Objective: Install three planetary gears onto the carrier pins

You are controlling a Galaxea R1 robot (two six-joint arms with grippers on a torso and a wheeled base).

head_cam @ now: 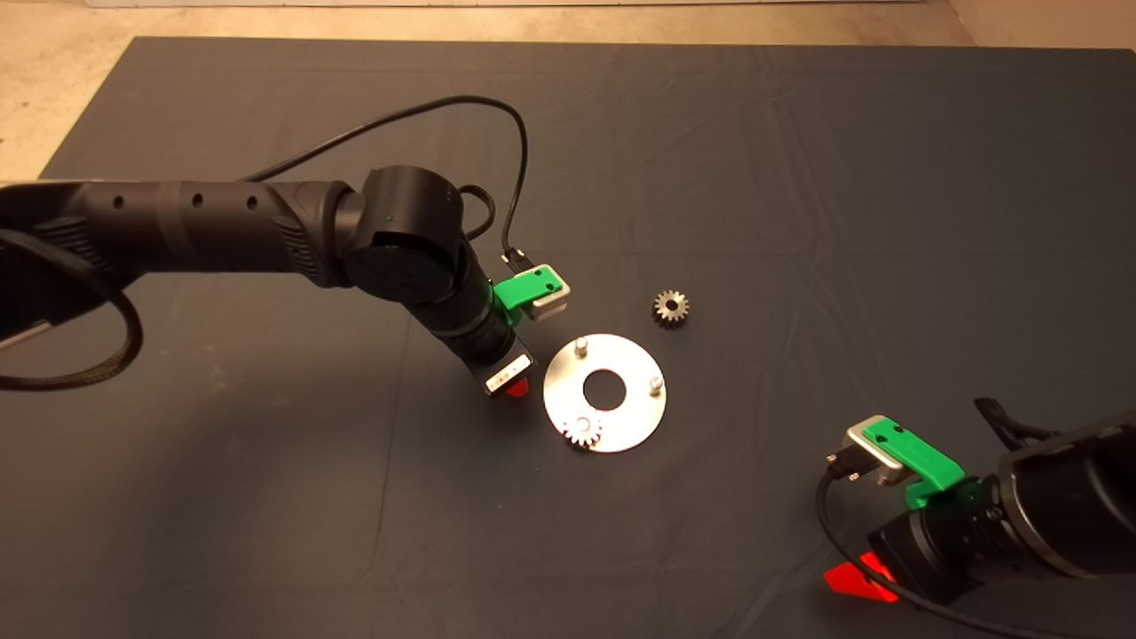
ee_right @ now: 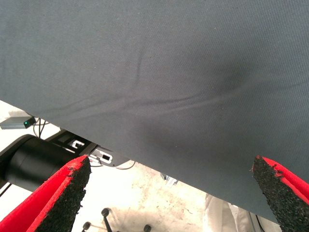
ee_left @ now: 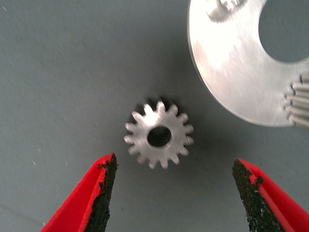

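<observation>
The left hand (ee_left: 174,193) hangs low over the dark mat (head_cam: 799,177) on the desk, just beside the disc's (head_cam: 621,426) left edge, its red fingers (ee_left: 91,198) partly open and gripping nothing. Between them, lying flat on the mat, is 1 planetary gear (ee_left: 158,135), apart from both pads. A 2nd gear (head_cam: 583,432) sits on the carrier pin at the disc's near rim. A 3rd gear (head_cam: 671,308) lies on the mat just beyond the disc. 2 carrier pins (head_cam: 579,344) stand bare. The right hand (ee_right: 169,193) waits at the lower right, fingers apart and empty.
</observation>
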